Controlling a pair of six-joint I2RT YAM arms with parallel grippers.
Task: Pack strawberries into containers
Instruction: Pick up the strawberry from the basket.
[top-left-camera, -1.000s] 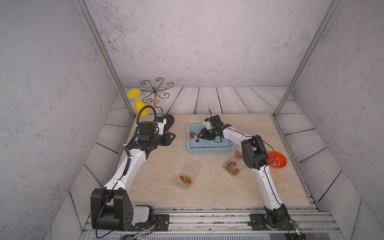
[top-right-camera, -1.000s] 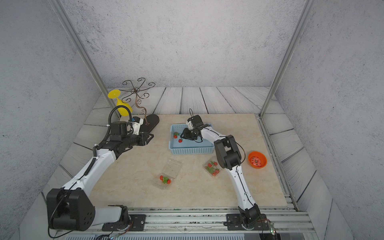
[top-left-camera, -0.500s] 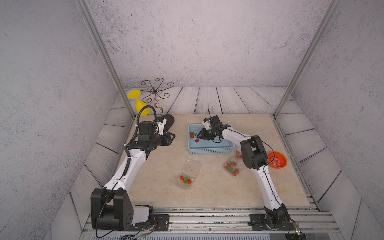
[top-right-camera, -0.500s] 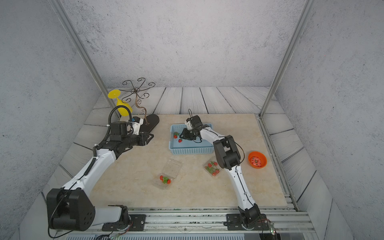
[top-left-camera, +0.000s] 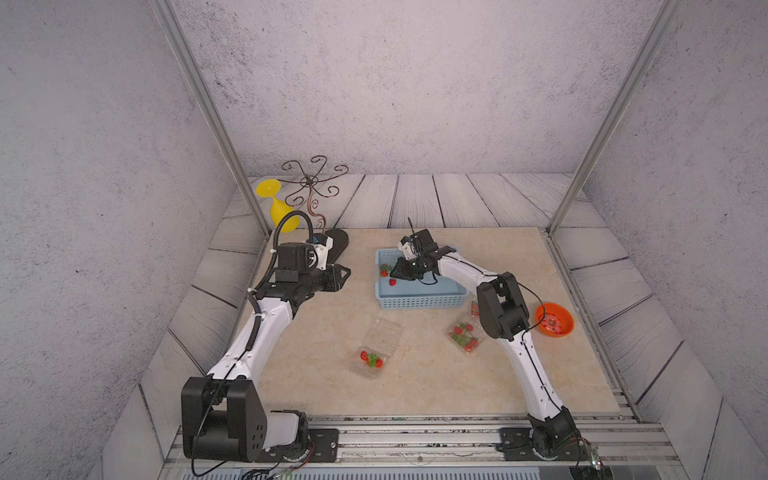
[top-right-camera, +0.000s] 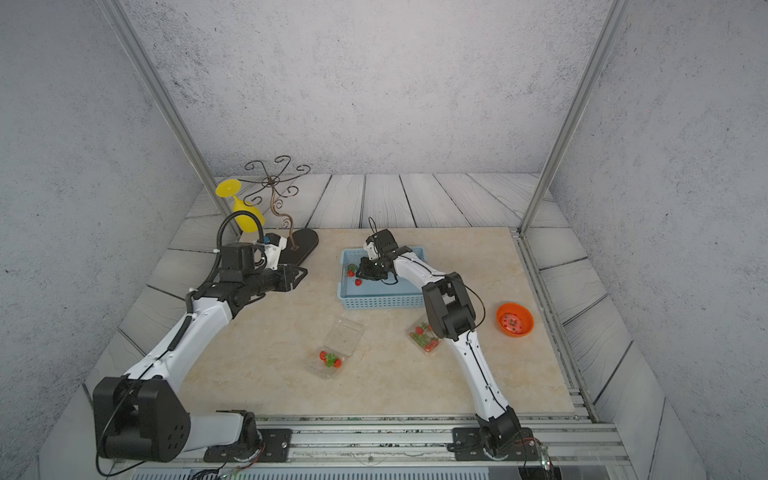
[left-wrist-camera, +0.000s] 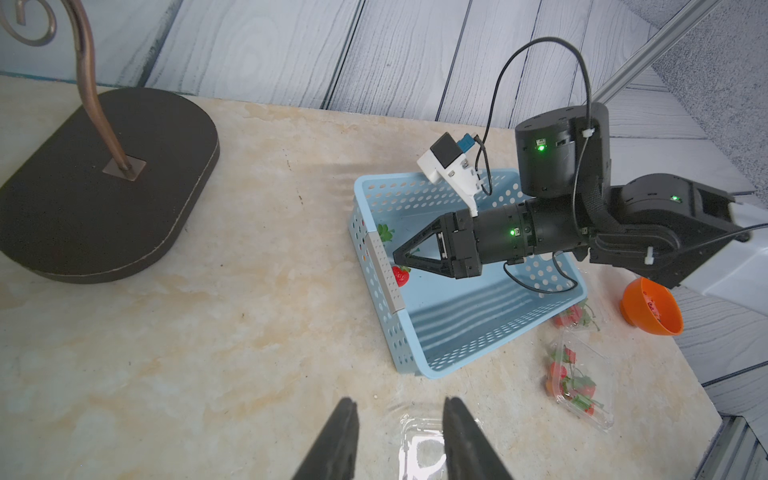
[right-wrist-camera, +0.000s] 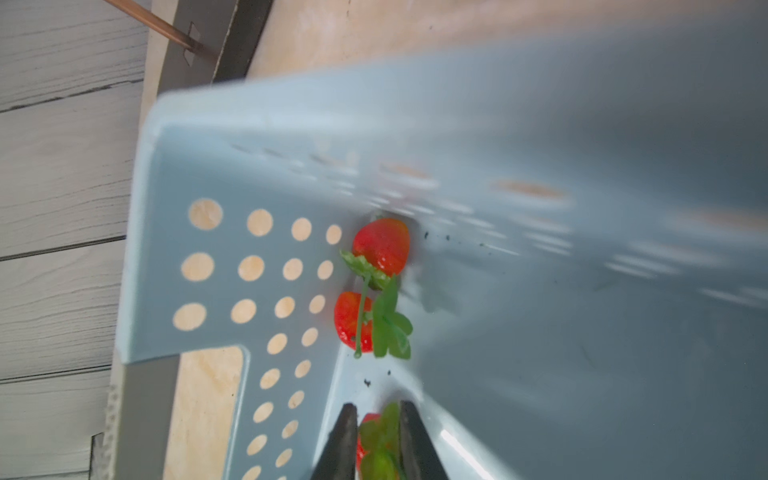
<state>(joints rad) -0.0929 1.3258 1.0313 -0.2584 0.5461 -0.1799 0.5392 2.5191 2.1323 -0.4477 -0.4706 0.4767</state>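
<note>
My right gripper (right-wrist-camera: 377, 405) reaches into the far left corner of the light blue basket (top-left-camera: 419, 305) and is closing on a strawberry (right-wrist-camera: 368, 436), red flesh and green cap between both fingers. Two more strawberries (right-wrist-camera: 382, 243) lie just ahead against the perforated wall. My left gripper (left-wrist-camera: 400, 405) hovers open and empty left of the basket, above a clear container (left-wrist-camera: 419, 444). In both top views that container (top-left-camera: 376, 347) lies open with two berries inside, and another container (top-left-camera: 465, 334) by the right arm's elbow holds several.
An orange bowl (top-left-camera: 555, 320) sits at the right edge of the table. A metal scroll stand on a dark oval base (top-left-camera: 336, 245) and a yellow glass (top-left-camera: 282, 208) stand at the back left, close to my left wrist.
The right gripper's jaws are closing on a strawberry in the basket's corner, after shifting slightly left. The left arm has stayed still.
</note>
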